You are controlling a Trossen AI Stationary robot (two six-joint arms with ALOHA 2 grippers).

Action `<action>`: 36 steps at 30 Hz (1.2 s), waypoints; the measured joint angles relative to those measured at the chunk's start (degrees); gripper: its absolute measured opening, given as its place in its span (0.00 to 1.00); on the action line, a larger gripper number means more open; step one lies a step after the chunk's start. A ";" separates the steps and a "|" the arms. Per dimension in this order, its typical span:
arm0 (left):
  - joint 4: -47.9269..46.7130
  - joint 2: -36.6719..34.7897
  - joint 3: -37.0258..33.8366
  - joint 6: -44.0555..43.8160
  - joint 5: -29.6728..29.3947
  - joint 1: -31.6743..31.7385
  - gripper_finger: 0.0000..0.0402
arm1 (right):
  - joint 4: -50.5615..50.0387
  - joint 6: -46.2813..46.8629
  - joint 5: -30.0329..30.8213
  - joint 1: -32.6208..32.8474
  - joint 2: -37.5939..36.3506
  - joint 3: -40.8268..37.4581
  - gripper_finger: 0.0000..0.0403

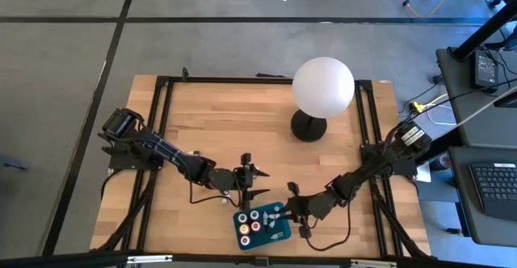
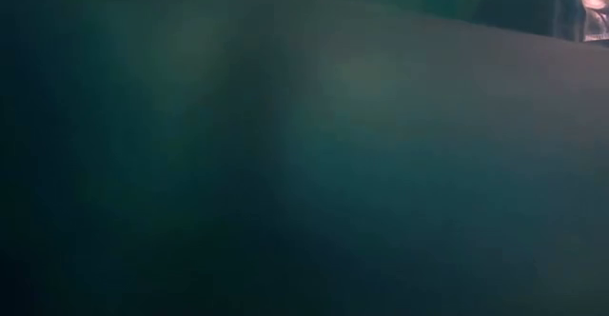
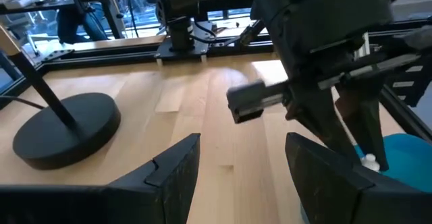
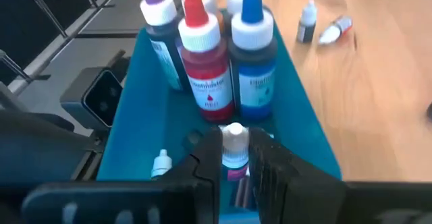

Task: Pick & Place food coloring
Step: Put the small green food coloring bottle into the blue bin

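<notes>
**Right gripper clamped on a small bottle over the teal tray**

The small bottle (image 4: 234,145) — white-capped, with a purple band below the cap — sits low in the centre of the right wrist view, pinched between the two dark fingers of the right gripper (image 4: 234,166), which have closed to its width. It hangs over the tray (image 4: 135,109), whose teal walls fill the middle of that frame. Behind it stand upright bottles inside the tray: red (image 4: 204,65), blue (image 4: 254,55) and a purple-tipped one (image 4: 162,38), side by side in the upper centre. A tiny white-capped bottle (image 4: 161,163) lies on the tray floor at lower left. Two more small bottles rest outside on the wood at upper right — a dark one (image 4: 307,23) upright and a red-and-white one (image 4: 335,30) on its side.

In the high view the tray (image 1: 280,234) lies at bottom centre of the table (image 1: 226,115), with the right gripper (image 1: 291,211) at its right edge. The left gripper (image 1: 247,175) hovers just above-left of the tray, fingers spread with nothing between them. The lamp (image 1: 322,88) stands at upper right.

The low view shows only a dim teal blur.
</notes>
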 joint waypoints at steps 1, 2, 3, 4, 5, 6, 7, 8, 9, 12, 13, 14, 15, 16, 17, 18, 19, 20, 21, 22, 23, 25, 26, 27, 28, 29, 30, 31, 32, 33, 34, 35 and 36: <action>0.02 0.00 0.00 0.01 0.02 0.00 0.53 | 0.00 0.67 0.00 0.00 0.33 0.02 0.15; 0.00 0.00 0.00 0.02 0.16 0.00 0.53 | -0.14 1.08 -0.02 0.00 0.66 0.00 0.15; 0.00 0.00 0.00 -0.03 0.34 0.00 0.53 | -0.10 1.66 -0.02 0.00 0.95 0.00 0.16; 0.00 0.00 0.00 -0.30 0.34 -0.02 0.53 | -0.19 1.83 -0.02 0.00 1.10 0.00 0.17; 0.00 0.00 0.00 -0.82 0.34 -0.07 0.53 | -0.19 1.85 -0.02 0.00 1.18 0.02 0.17; 0.00 0.00 0.00 -1.31 0.37 -0.07 0.53 | -0.15 1.89 -0.01 0.00 1.31 0.04 0.18; 0.00 0.00 0.00 -1.33 0.39 -0.07 0.53 | -0.14 1.86 0.02 0.00 1.37 0.05 0.19; 0.00 0.00 0.00 -1.33 0.39 -0.07 0.53 | -0.21 1.85 0.02 0.00 1.37 0.07 0.20; 0.00 0.00 0.00 -1.33 0.40 -0.07 0.53 | -0.20 1.83 0.02 0.00 1.37 0.07 0.20; 0.00 0.00 0.00 -1.34 0.41 -0.07 0.53 | -0.28 0.79 -0.02 0.00 1.37 0.07 0.20; 0.00 0.00 0.00 -1.33 0.40 -0.07 0.53 | -0.29 0.42 -0.02 0.02 1.37 0.07 0.21; 0.00 0.02 0.00 -1.33 0.41 -0.07 0.53 | -0.34 0.30 -0.03 0.02 1.37 0.07 0.21; 0.00 0.02 0.00 -1.34 0.41 -0.07 0.53 | -0.38 0.30 -0.05 0.02 1.37 0.07 0.21; 0.00 0.02 0.00 -1.33 0.41 -0.07 0.53 | -0.41 0.30 -0.07 0.02 1.37 0.07 0.21; 0.00 0.02 0.00 -1.33 0.41 -0.07 0.53 | -0.41 0.30 -0.07 0.02 1.37 0.07 0.21; 0.00 0.02 0.00 -1.33 0.42 -0.07 0.53 | -0.43 0.30 -0.07 0.02 1.37 0.07 0.21; 0.00 0.04 0.00 -1.33 0.41 -0.07 0.53 | -0.43 0.30 -0.07 0.02 1.37 0.07 0.21; 0.00 0.04 0.00 -1.38 0.41 -0.07 0.53 | -0.50 0.30 -0.07 0.02 1.37 0.08 0.21; 0.00 0.04 0.00 -1.49 0.42 -0.07 0.53 | -0.65 0.29 -0.07 0.02 1.37 0.10 0.21; 0.00 0.04 0.00 -1.51 0.41 -0.07 0.53 | -0.77 0.28 -0.07 0.02 1.37 0.11 0.21; 0.00 0.04 0.00 -1.49 0.43 -0.07 0.53 | -0.84 0.28 -0.09 0.02 1.37 0.11 0.21; 0.00 0.04 0.00 -1.48 0.42 -0.07 0.53 | -0.96 0.21 -0.90 0.00 1.37 0.11 0.21; 0.00 0.04 0.00 -1.50 0.43 -0.07 0.53 | -1.02 0.21 -1.69 -0.02 1.37 0.13 0.21; 0.00 0.04 0.00 -1.70 0.43 -0.07 0.53 | -1.06 0.21 -2.39 -0.06 1.37 0.13 0.21; 0.00 0.04 0.00 -2.08 0.43 -0.07 0.53 | -1.13 0.09 -2.66 -0.07 1.34 0.15 0.21; 0.00 0.04 0.00 -2.54 0.43 -0.07 0.53 | -1.13 0.02 -2.69 -0.07 1.34 0.14 0.21; 0.00 0.04 0.00 -2.87 0.43 -0.07 0.53 | -1.17 -0.01 -2.74 -0.04 1.34 0.15 0.21; 0.00 0.04 0.00 -2.88 0.43 -0.07 0.53 | -1.18 -0.01 -2.86 -0.05 1.34 0.15 0.21; 0.00 0.04 0.00 -2.87 0.42 -0.07 0.53 | -1.20 0.02 -2.91 -0.06 1.34 0.15 0.21; 0.00 0.04 0.00 -2.89 0.43 -0.07 0.53 | -1.22 0.04 -2.91 -0.04 1.34 0.15 0.21; 0.00 0.04 0.00 -2.89 0.43 -0.07 0.53 | -1.24 0.04 -2.95 -0.04 1.34 0.15 0.21; 0.00 0.04 0.00 -2.89 0.43 -0.07 0.53 | -1.24 0.02 -2.97 -0.04 1.34 0.15 0.21; 0.00 0.04 0.00 -2.89 0.43 -0.07 0.53 | -1.26 -0.35 -3.02 -0.04 1.34 0.15 0.21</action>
